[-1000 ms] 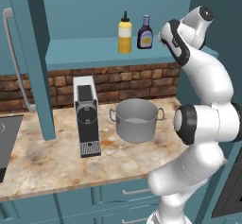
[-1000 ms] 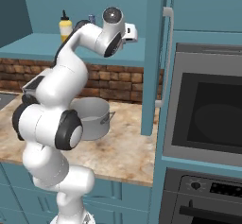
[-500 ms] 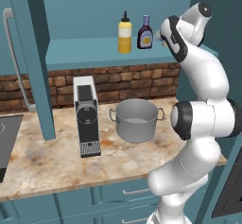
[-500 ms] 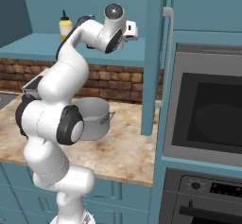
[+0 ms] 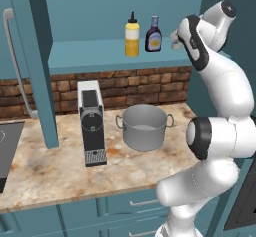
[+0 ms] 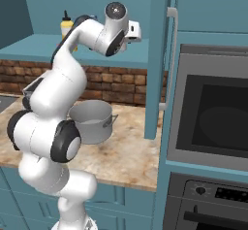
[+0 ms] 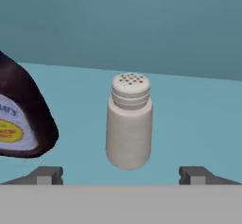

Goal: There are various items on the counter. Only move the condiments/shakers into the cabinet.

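While the arm reaches up to the cabinet, each view gives its own part:

Left base view, shelf: yellow bottle and sauce bottle stand upright side by side on the cabinet shelf; the arm's hand is at the shelf's right end, just beside the sauce bottle.
Left base view, counter: pot and coffee machine stand on the counter; no condiment is seen left there.
Right base view: the arm hides part of the shelf; the yellow bottle's top shows behind it.
Hand view, shaker: shaker stands upright on the shelf, just beside the sauce bottle but apart from it.
Hand view, end effector: end effector spread wide, fingertips either side of the shaker and clear of it, gripping nothing.
Handling, shaker: likely light, rigid, smooth; narrow base, so a nudge could tip it. Best hold is across the straight body below the ribbed cap.
Handling, bottles: the yellow one probably gives when squeezed; the sauce bottle looks stiff, best taken at its broad belly.
Progress: all three condiments appear shelved.
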{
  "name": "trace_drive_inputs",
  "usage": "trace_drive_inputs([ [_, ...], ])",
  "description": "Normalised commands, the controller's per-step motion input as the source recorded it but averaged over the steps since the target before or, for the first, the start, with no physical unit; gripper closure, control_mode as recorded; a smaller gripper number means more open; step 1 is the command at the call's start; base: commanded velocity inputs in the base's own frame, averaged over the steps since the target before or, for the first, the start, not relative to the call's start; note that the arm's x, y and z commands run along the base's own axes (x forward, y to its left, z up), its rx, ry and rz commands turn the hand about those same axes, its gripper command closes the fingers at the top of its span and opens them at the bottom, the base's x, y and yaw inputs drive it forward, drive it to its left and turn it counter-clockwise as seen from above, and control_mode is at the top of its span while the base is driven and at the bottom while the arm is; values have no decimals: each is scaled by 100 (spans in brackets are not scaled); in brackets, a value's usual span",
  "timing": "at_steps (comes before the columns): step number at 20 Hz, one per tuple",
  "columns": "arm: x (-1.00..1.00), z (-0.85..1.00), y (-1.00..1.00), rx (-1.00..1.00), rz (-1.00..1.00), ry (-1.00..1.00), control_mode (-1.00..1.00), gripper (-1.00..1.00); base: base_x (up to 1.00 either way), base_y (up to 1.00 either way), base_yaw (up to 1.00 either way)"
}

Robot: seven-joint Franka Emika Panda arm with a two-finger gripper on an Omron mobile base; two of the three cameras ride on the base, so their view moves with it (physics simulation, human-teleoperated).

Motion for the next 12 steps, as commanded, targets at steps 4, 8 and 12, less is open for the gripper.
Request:
trace_drive_inputs([
  [4, -100, -12, 0, 0, 0, -9, -100, -100, 0, 0, 0],
  [8, -100, -13, 6, 0, 0, -1, -100, -100, 0, 0, 0],
  [12, -69, -19, 9, 0, 0, 3, -100, -100, 0, 0, 0],
])
